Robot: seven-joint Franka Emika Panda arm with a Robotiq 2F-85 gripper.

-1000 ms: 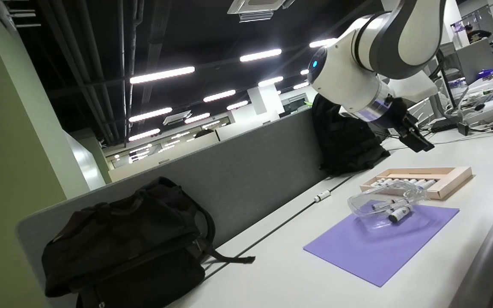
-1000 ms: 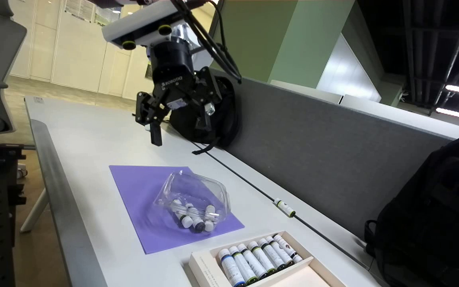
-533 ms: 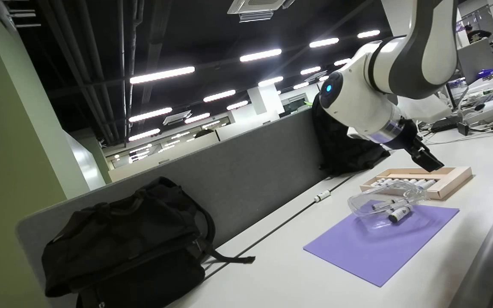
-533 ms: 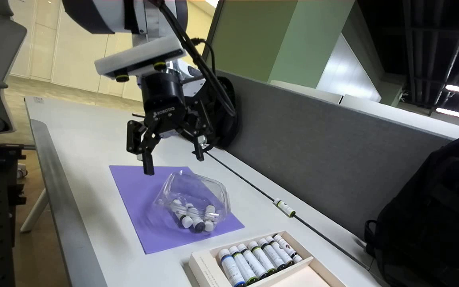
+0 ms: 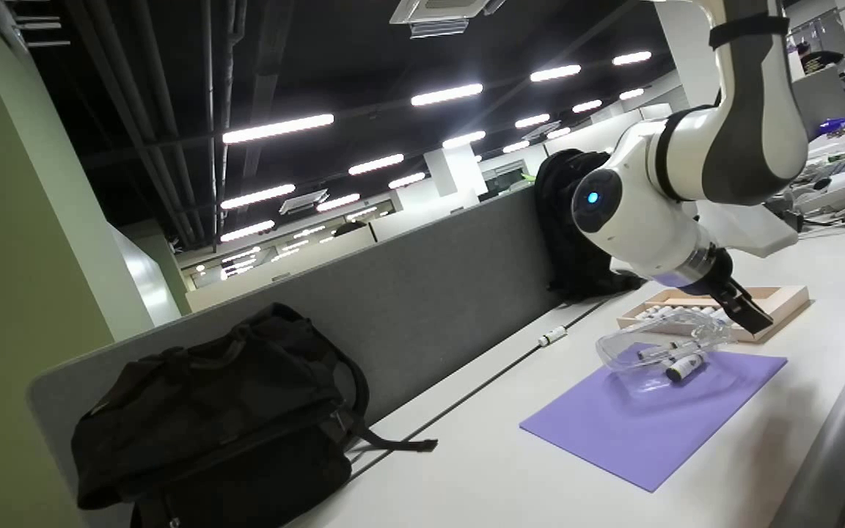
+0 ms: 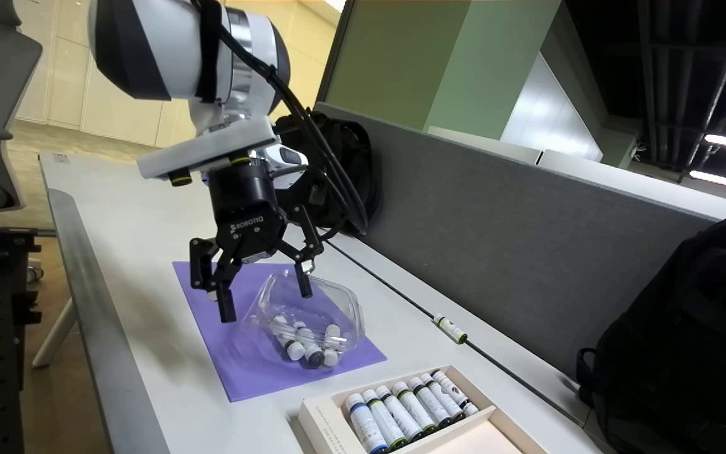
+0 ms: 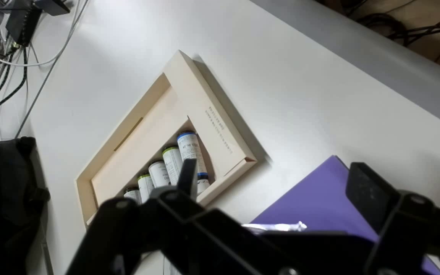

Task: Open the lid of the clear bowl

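The clear bowl [image 6: 256, 321] sits on a purple mat, with several small white tubes showing inside it. It also shows in an exterior view [image 5: 646, 389]. The lid seems to be the transparent upper part [image 6: 338, 296] [image 5: 617, 348], but I cannot tell exactly where it meets the bowl. In the wrist view only a bright plastic edge of the container [image 7: 281, 227] shows; my gripper hides the rest. My gripper [image 6: 265, 302] [image 5: 752, 321] is open and empty, fingers pointing down, above the mat beside the bowl. Its spread fingers frame the mat's corner in the wrist view [image 7: 275, 183].
The purple mat [image 6: 212, 296] lies on the white table. A wooden tray [image 6: 325, 422] [image 7: 204, 110] with several tubes stands close to the bowl. A loose tube [image 6: 450, 329] lies near the grey partition [image 6: 495, 221]. Black backpacks [image 5: 224, 411] [image 6: 684, 340] stand along it.
My gripper has come down from high over the table to beside the bowl, staying open. The bowl, tubes and tray have not moved.
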